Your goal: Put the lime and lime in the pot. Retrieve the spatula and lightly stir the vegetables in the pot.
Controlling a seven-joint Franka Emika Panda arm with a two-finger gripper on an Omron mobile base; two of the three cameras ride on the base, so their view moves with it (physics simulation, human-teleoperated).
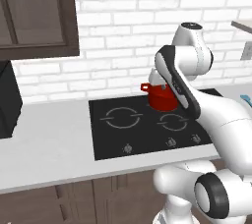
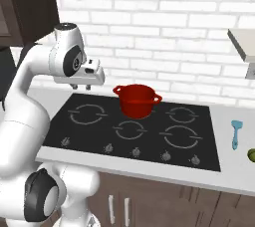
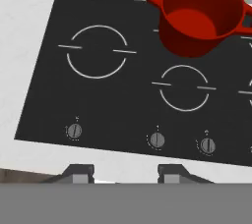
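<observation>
**Empty pot on the hob, end effector hovering unladen above the left burners**

Left base view: the small squat bright-red round cooking pot [image 1: 161,98] stands on the rear of the black glass hob [image 1: 118,137], partly masked by the white arm's forearm, which crosses in front of it. It sits on a burner ring, presumably because it is meant to receive the fruit there. The pale worktop [image 1: 49,144] runs out to the left of the hob.

Right base view: the end effector [image 2: 80,87] hangs in the air above the hob's left rear corner, well apart from the pot [image 2: 137,100], fingers pointing down, nothing between them. On the worktop [image 2: 234,166] right of the hob lies the slim spatula with a flat light-blue blade and blue handle [image 2: 236,134], flat and aligned roughly front to back, so its handle should be easy to take from above. Just beside it, at the picture's edge, a small round green lime [image 2: 252,155] peeks in; the second lime I cannot locate. Both task items lie far from the end effector, so I judge a long reach rightward comes first.

Hand view: the two dark fingertips [image 3: 78,171] stand apart with only hob and worktop visible between them: released, grasping nothing. The pot [image 3: 202,14] sits at upper right, its inside bare red, so no lime is in yet.
</observation>
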